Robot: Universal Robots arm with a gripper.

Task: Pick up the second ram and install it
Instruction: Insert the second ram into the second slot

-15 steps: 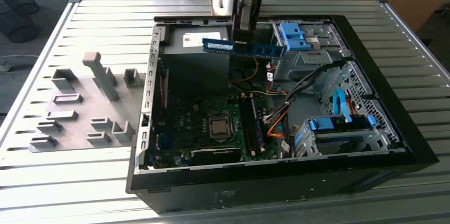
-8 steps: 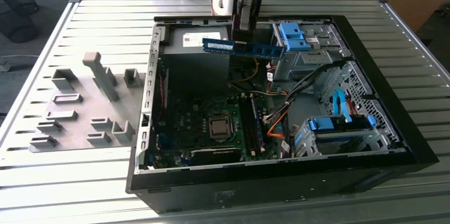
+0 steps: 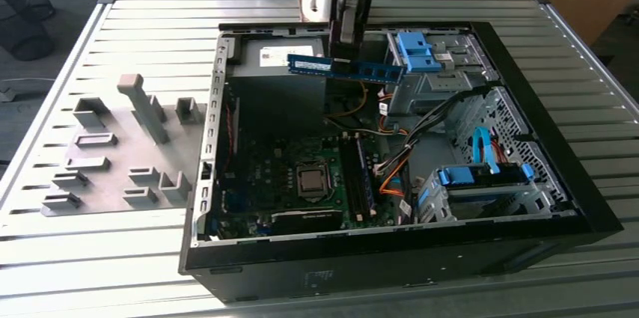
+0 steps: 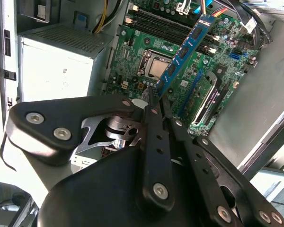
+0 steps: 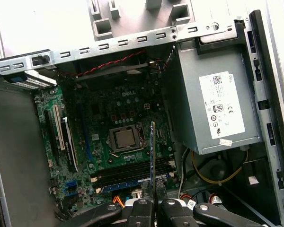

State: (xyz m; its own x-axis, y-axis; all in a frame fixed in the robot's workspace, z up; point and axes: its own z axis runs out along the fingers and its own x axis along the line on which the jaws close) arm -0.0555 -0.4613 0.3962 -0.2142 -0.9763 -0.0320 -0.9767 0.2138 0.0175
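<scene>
In the exterior view the hand [image 3: 343,49] hangs over the far part of the open computer case [image 3: 399,254], pinching the second ram [image 3: 372,71] near its middle. The blue stick is level in the air above the motherboard [image 3: 254,183], apart from its memory slots [image 3: 358,176]. Grey holder blocks [image 3: 140,108] stand on the slatted surface [image 3: 150,26], at the exterior view's left.
</scene>
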